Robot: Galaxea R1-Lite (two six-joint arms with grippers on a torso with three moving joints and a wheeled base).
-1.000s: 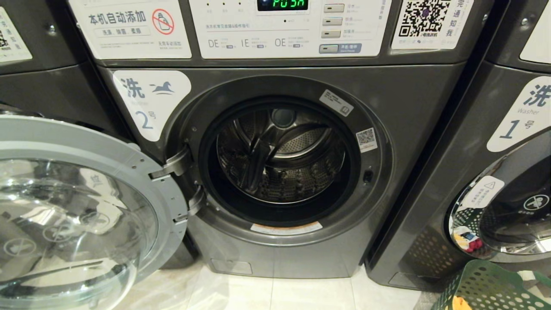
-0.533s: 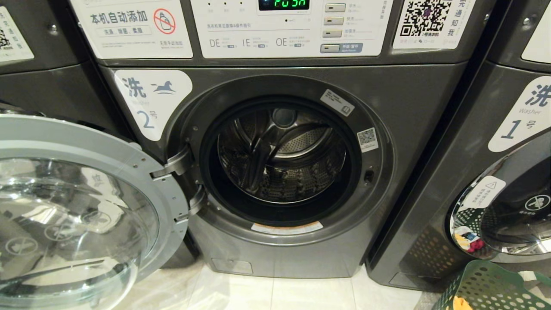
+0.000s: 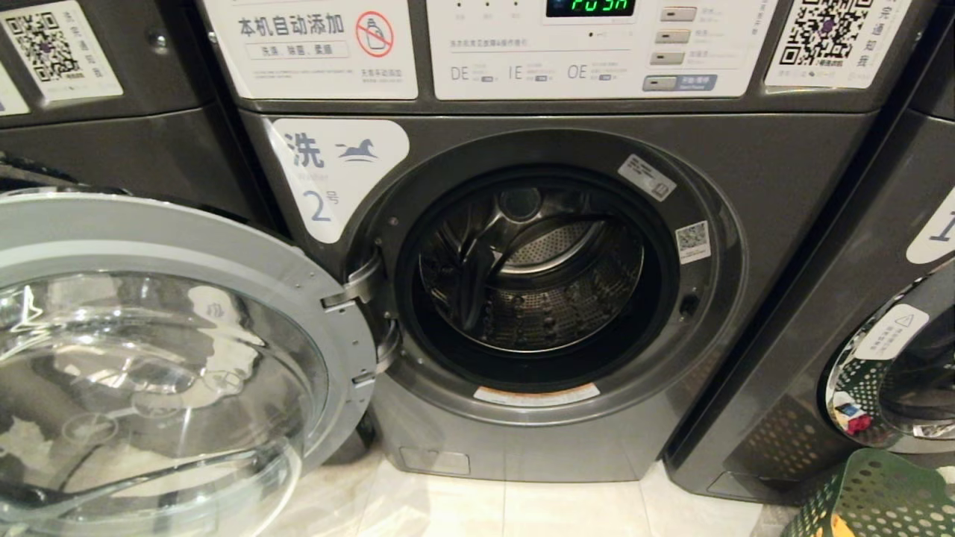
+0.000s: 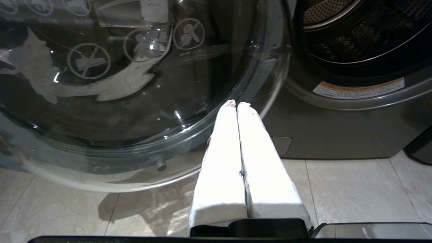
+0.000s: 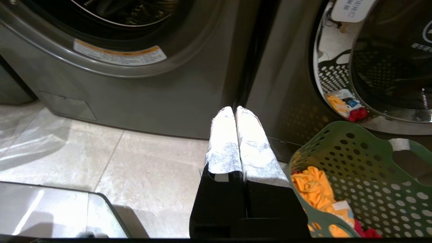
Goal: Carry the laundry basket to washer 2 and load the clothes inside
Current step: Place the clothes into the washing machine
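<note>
Washer 2 [image 3: 776, 171] is dark grey with a white "2" label, and it fills the head view. Its round glass door [image 3: 149, 358] is swung open to the left, baring the steel drum [image 3: 533, 276], in which no clothes show. The green laundry basket [image 3: 873, 500] stands on the floor at the lower right, before the neighbouring washer. It holds the clothes: a yellow garment [image 5: 314, 189] and a bit of red [image 5: 366, 233]. My right gripper [image 5: 235, 108] is shut and empty, just left of the basket [image 5: 371, 175]. My left gripper [image 4: 237, 103] is shut and empty, by the open door's lower rim.
Washer 1 [image 3: 858, 298] stands directly right of washer 2, door closed, mirroring the basket in its chrome rim [image 5: 324, 77]. Another grey machine [image 3: 112, 149] stands at the left behind the open door. Pale floor tiles [image 3: 522, 511] lie in front of the washers.
The whole head view has shifted right, so the camera has moved left; less of the basket and washer 1 shows. Nothing in the scene itself has moved.
</note>
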